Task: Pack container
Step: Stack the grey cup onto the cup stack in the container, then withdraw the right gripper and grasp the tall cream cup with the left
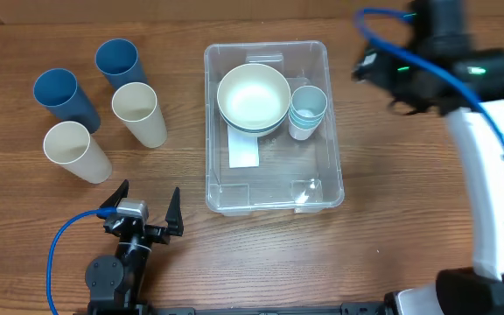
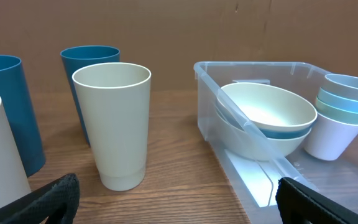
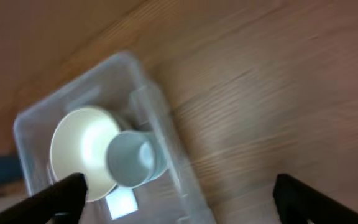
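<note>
Table point(image 1: 392, 254) first, brown wood all round. Next down in size, container point(image 1: 278, 179), clear and rectangular, planted at the centre, long side running twelve to six. Already carrying nested bowls point(image 1: 253, 96) at its twelve o'clock end, white label peeking out beneath, and a stack of small cups point(image 1: 307, 109) just beside the bowls at their three o'clock. Six o'clock half bare.

Out at the container's nine to ten o'clock, upright on the table: two dark blue tall cups point(image 1: 59, 94) and two cream tall cups point(image 1: 138, 109), close together, presumably next to go in.

Trouble ahead? Tight cluster, so could easily clip a neighbour while reaching for one cup and topple it. Tall and light by the look, likely to roll. Could also catch the container rim on the way over, or crowd the bowls.

Now the small stuff. Left fingers point(image 2: 45, 202) at the container's seven o'clock, spread wide, nothing between, touching nothing. Right fingers point(image 3: 316, 202) up at two o'clock, raised above the table, likewise spread wide and empty.
</note>
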Robot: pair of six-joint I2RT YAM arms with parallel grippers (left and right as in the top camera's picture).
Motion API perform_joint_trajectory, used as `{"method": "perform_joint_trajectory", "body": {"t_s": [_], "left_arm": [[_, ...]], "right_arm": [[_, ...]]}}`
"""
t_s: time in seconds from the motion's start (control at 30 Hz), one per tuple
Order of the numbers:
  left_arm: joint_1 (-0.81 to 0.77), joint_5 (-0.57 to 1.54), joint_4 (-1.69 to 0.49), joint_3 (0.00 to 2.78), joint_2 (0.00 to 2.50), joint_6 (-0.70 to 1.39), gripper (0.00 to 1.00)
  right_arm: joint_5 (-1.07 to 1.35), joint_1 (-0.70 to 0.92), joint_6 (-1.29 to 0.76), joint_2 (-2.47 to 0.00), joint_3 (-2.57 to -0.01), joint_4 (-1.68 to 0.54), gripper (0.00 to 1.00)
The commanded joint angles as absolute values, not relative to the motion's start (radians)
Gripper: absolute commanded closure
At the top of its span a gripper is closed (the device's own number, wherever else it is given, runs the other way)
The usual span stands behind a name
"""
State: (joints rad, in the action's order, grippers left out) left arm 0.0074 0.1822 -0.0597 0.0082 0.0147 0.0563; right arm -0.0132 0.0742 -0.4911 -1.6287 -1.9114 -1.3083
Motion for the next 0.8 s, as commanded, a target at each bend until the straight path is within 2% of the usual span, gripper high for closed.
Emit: {"method": "perform_joint_trajectory", "body": {"t_s": [0.0, 0.1, 0.27, 0.57, 0.63, 0.7, 0.73, 0.77], "left_arm": [[0.013, 0.176, -0.059, 0.005, 0.005, 0.067, 0.0], [0.013, 0.176, -0.059, 0.005, 0.004, 0.067, 0.0], [0.013, 0.176, -0.06, 0.005, 0.004, 0.067, 0.0], [0.013, 0.176, -0.006, 0.014, 0.004, 0.12, 0.0], [0.013, 0.239, -0.081, 0.097, 0.006, 0.129, 0.0], [0.013, 0.216, -0.212, 0.263, 0.057, 0.135, 0.0], [0.013, 0.188, -0.308, 0.478, 0.218, 0.134, 0.0], [0.013, 0.188, -0.34, 0.551, 0.287, 0.134, 0.0]], "right_arm": [[-0.06, -0.101, -0.503, -1.629, -1.931, -1.348, 0.0], [-0.064, -0.258, -0.501, -1.646, -1.93, -1.372, 0.0], [-0.122, -0.404, -0.502, -1.652, -1.93, -1.379, 0.0], [-0.104, -0.427, -0.501, -1.652, -1.93, -1.401, 0.0], [-0.104, -0.427, -0.501, -1.652, -1.93, -1.401, 0.0], [-0.104, -0.427, -0.501, -1.652, -1.93, -1.401, 0.0], [-0.104, -0.427, -0.501, -1.652, -1.93, -1.401, 0.0], [-0.104, -0.427, -0.501, -1.652, -1.93, -1.401, 0.0]]}}
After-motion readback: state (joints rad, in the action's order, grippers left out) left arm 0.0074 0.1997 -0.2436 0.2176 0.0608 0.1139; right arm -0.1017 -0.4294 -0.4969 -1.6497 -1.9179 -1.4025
